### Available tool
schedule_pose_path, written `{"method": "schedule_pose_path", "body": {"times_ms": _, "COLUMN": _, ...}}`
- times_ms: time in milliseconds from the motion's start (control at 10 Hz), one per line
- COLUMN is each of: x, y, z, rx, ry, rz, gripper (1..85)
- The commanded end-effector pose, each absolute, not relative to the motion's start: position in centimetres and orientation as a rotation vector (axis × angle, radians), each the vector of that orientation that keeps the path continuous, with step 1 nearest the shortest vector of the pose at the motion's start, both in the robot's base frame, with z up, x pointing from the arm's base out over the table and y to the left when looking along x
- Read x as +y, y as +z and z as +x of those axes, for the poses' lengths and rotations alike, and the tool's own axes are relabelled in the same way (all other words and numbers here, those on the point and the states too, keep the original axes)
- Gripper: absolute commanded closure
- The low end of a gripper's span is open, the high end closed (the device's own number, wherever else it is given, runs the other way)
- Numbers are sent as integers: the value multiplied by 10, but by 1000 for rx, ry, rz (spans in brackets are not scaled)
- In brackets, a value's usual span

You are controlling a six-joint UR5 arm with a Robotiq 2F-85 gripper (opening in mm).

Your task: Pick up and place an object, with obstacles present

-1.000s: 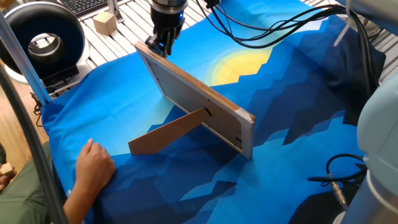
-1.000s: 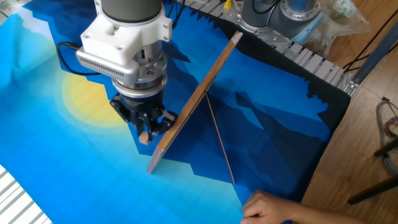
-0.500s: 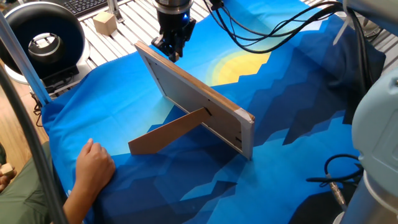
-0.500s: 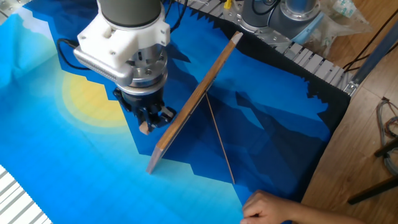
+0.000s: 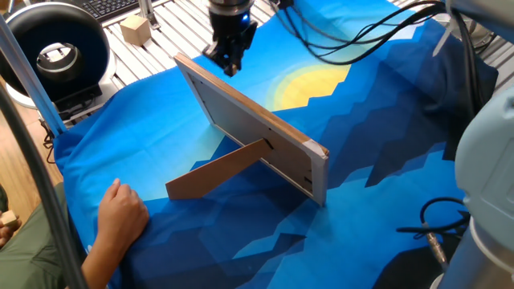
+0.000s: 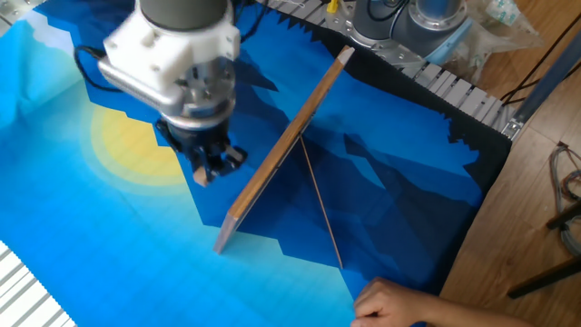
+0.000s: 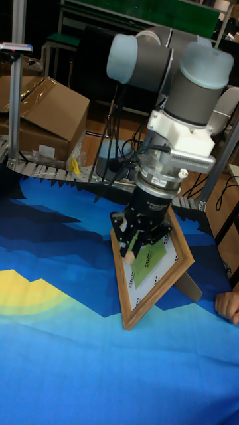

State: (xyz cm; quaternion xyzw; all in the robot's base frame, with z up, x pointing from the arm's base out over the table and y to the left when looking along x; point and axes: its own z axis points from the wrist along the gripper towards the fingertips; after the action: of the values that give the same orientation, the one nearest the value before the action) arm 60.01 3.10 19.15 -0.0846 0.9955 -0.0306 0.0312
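My gripper (image 5: pixel 229 63) hangs over the blue cloth just beyond the far left corner of the obstacle board (image 5: pixel 257 132). Its fingers are shut on a small tan object (image 6: pixel 202 178), which also shows between the fingertips in the tall fixed view (image 7: pixel 133 253). The board (image 6: pixel 289 145) has light wood edges and a pale face and stands tilted. A brown strut (image 5: pixel 217 172) props it from behind. In the other fixed view my gripper (image 6: pixel 209 168) is left of the board's lower end, apart from it. The board (image 7: pixel 159 282) stands right behind my gripper (image 7: pixel 135 249) in the tall fixed view.
A person's hand (image 5: pixel 120 213) rests on the cloth near the strut's foot. A wooden block (image 5: pixel 135 30) and a black round device (image 5: pixel 52 48) sit off the cloth at the back left. Cables (image 5: pixel 345 40) trail over the cloth. A cardboard box (image 7: pixel 46 119) stands behind the table.
My gripper has drifted away from the board's corner toward the yellow patch, keeping the small tan object in its fingers. The board and the hand have not moved.
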Motion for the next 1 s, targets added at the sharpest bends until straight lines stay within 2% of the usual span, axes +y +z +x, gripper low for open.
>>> {"method": "schedule_pose_path", "body": {"times_ms": 0, "x": 18, "y": 222, "z": 579, "rx": 3077, "ry": -89, "rz": -262, "gripper": 843}}
{"method": "schedule_pose_path", "body": {"times_ms": 400, "x": 60, "y": 272, "z": 552, "rx": 3098, "ry": -90, "rz": -149, "gripper": 843}}
{"method": "schedule_pose_path", "body": {"times_ms": 700, "x": 86, "y": 277, "z": 544, "rx": 3104, "ry": -132, "rz": -114, "gripper": 843}}
{"method": "schedule_pose_path", "body": {"times_ms": 900, "x": 75, "y": 273, "z": 551, "rx": 3097, "ry": -197, "rz": -170, "gripper": 843}}
